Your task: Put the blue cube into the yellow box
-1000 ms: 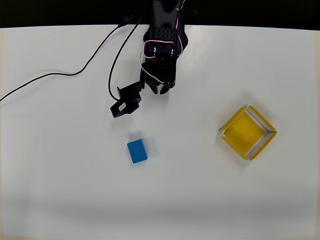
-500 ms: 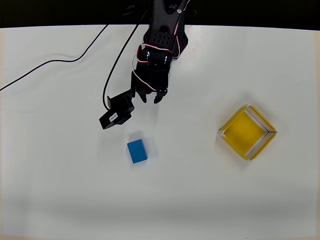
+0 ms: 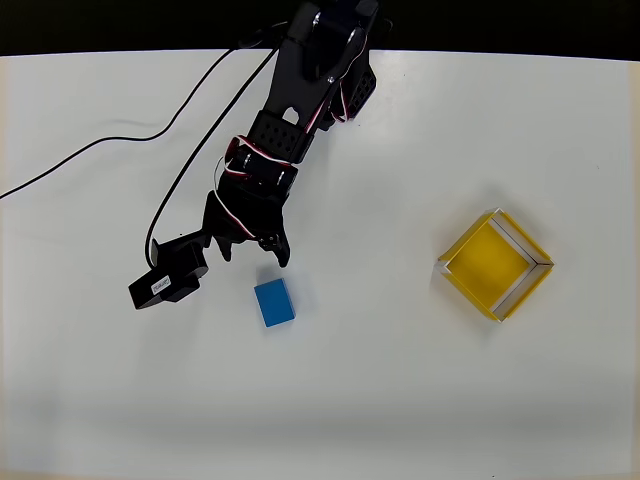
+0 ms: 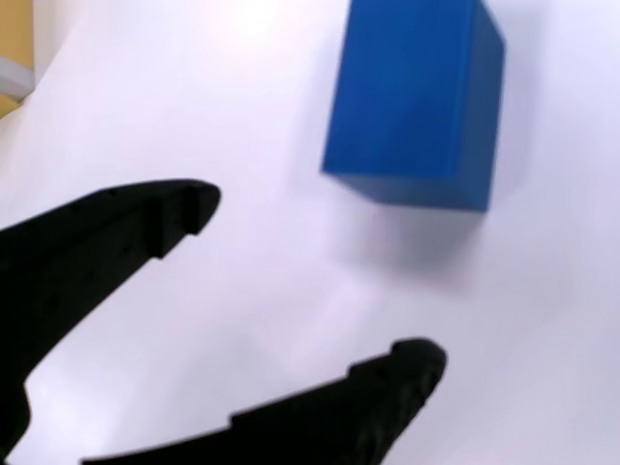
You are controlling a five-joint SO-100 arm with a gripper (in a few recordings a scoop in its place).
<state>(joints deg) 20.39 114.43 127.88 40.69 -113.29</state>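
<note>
Now: yellow box (image 3: 494, 264) holds nothing; blue cube (image 3: 274, 302) on table (image 3: 400, 400)

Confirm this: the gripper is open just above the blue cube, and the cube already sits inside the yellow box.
Not quite. The gripper is open near the blue cube, but the overhead view shows the cube on the bare table, well left of the yellow box.

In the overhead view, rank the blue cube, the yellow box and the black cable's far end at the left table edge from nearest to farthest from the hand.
From the open hand:
1. Blue cube, just below it.
2. Yellow box, off to the right.
3. Black cable end, at the left edge.
</note>
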